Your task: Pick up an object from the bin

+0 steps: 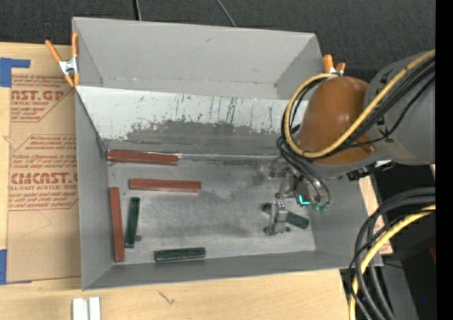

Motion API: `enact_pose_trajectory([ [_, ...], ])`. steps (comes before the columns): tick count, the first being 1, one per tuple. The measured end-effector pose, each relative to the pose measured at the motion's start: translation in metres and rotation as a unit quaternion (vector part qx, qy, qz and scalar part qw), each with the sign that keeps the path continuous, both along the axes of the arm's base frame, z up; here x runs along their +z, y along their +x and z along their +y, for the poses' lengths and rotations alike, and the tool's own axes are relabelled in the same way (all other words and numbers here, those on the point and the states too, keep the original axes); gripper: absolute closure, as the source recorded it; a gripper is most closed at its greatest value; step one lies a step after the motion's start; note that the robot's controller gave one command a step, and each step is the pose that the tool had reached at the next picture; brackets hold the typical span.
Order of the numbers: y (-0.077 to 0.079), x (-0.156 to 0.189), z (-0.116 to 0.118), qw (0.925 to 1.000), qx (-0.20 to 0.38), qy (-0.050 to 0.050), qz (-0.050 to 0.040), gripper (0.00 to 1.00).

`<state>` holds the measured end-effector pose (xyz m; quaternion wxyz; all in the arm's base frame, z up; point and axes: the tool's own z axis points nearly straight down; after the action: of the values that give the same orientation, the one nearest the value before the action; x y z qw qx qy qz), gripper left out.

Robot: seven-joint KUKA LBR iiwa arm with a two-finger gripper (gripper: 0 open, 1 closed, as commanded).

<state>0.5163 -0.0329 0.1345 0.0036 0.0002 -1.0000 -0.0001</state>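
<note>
A short, dark green block (297, 221) is lying on the scuffed grey metal floor of the bin (191, 56), close to its right wall. Your gripper (281, 216) is hanging right against the block, but you cannot tell whether it is released or clenched. Well apart to the left, three flat red-brown bars (164, 185) and two dark green bars (180, 255) are lying scattered. The arm's rounded orange cover (333, 120) is hiding part of the bin's right wall.
</note>
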Motion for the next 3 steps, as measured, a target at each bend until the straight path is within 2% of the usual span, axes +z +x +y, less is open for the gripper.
enact_pose_trajectory([
  [1, 0.0021, 0.0040, 0.0001, 1.0000, 0.000, 0.000, -0.0039, 1.00],
  [2, 0.0021, 0.0040, 0.0000, 1.0000, 0.000, 0.000, -0.0039, 0.00],
  [3, 0.0021, 0.0040, 0.0000, 1.0000, 0.000, 0.000, -0.0039, 0.00],
])
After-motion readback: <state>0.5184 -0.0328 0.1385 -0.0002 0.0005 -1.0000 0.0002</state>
